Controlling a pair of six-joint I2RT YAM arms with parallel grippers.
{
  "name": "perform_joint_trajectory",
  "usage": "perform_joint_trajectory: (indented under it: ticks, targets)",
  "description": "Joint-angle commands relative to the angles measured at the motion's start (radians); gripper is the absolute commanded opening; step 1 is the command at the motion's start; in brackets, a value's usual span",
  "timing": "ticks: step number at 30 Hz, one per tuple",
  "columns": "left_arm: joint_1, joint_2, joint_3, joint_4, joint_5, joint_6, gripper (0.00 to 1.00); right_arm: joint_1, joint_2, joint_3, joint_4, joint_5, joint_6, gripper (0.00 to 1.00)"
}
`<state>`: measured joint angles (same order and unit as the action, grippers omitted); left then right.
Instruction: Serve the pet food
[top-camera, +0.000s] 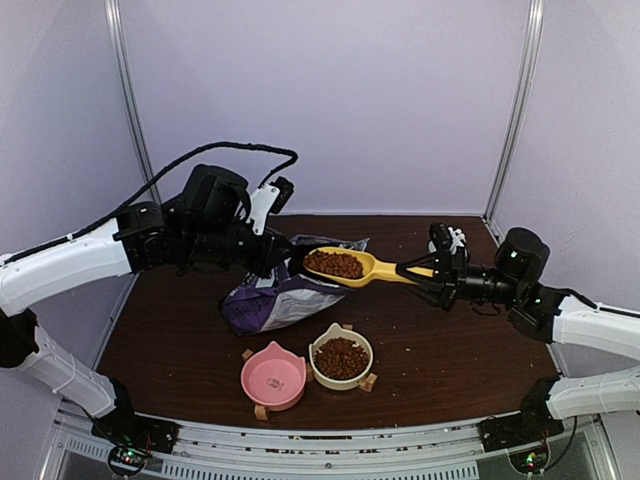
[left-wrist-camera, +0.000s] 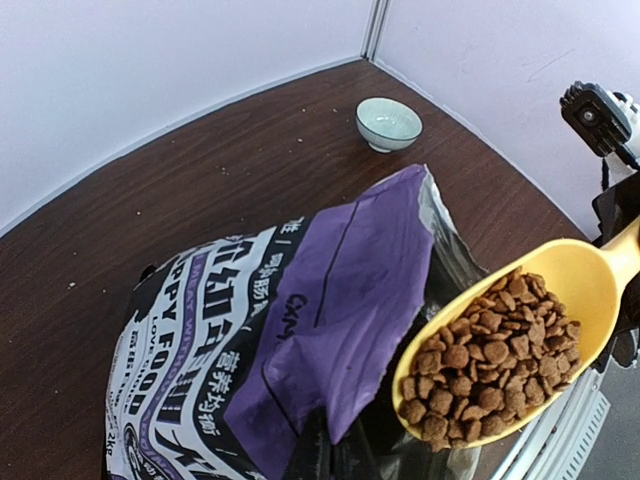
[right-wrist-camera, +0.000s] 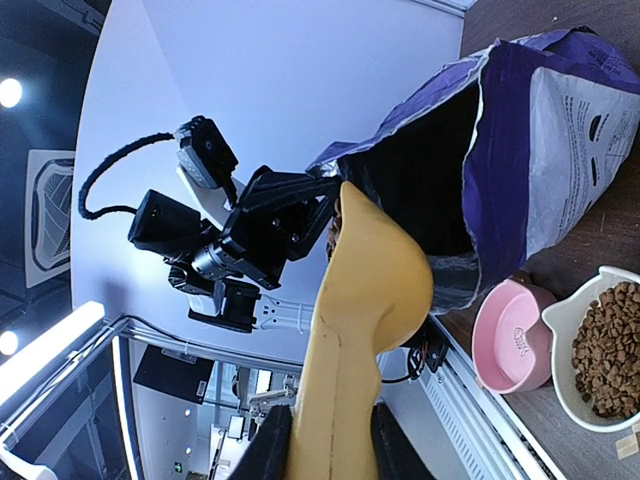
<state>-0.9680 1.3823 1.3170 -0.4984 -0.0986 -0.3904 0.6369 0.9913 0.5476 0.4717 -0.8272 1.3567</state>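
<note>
Brown pet food (top-camera: 334, 264) fills the yellow scoop (top-camera: 372, 269), which hangs level just outside the mouth of the purple bag (top-camera: 272, 303). My right gripper (top-camera: 432, 272) is shut on the scoop's handle (right-wrist-camera: 335, 400). The left gripper (top-camera: 285, 258) is shut on the bag's top edge and holds it up; its dark fingers (left-wrist-camera: 335, 450) pinch the purple flap (left-wrist-camera: 340, 290). In the left wrist view the loaded scoop (left-wrist-camera: 585, 275) with its pet food (left-wrist-camera: 495, 355) sits at the right. More kibble (top-camera: 342, 357) lies in the cream bowl (top-camera: 314, 362). The pink bowl (top-camera: 272, 378) beside it is empty.
Both bowls stand on small wooden blocks near the front of the dark table (top-camera: 450, 340). A small pale green bowl (left-wrist-camera: 388, 122) sits by the back corner. White walls close off the back and both sides.
</note>
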Motion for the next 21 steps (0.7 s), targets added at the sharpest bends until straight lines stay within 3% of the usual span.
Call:
perform_joint_trajectory:
  ticks: [1, 11, 21]
  targets:
    - [0.017, 0.026, 0.033, 0.042, -0.039, -0.025, 0.0, 0.006, -0.042, 0.052, -0.004, -0.012, -0.015, 0.18]
    - [0.065, 0.029, 0.006, 0.005, -0.071, -0.046, 0.0, 0.06, -0.06, 0.095, -0.104, 0.015, -0.05, 0.19]
    - [0.193, -0.064, -0.109, -0.018, -0.103, -0.028, 0.0, 0.206, -0.004, 0.135, -0.161, 0.06, -0.097, 0.19]
